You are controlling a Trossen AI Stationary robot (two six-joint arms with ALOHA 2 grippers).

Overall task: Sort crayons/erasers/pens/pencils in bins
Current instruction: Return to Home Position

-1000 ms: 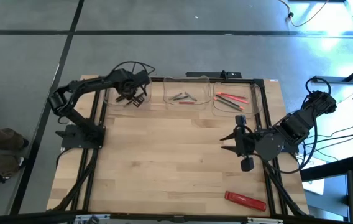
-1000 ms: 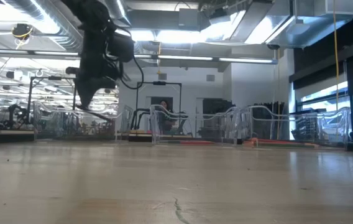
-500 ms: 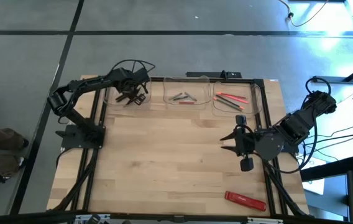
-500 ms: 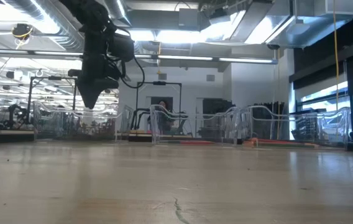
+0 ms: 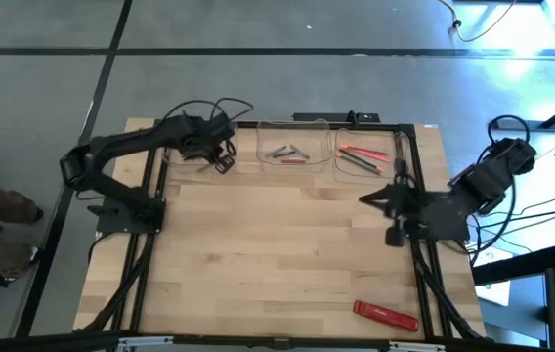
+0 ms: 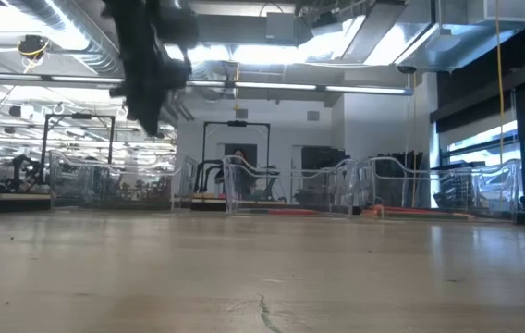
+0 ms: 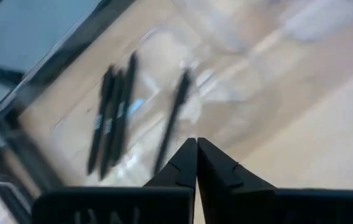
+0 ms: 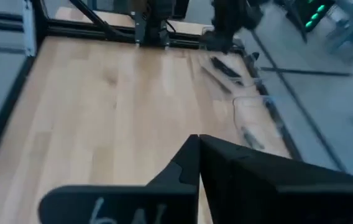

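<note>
Pens (image 7: 115, 112) show plainly in left wrist view, beyond closed, empty left tool (image 7: 197, 142).

Bins (image 5: 295, 127): three, clear, one row. Black pens (image 7: 111, 118): four, all just ahead of the left gripper (image 7: 196, 142), three bunched, one apart nearer its tips. Gray sticks (image 5: 279, 152): three, next bin over, with one reddish stick (image 5: 295, 160) (small, count unsure). Red sticks (image 5: 361, 154): at least two, farthest bin. Red flat bar (image 5: 386, 314): one, well away from the gripper.
</note>
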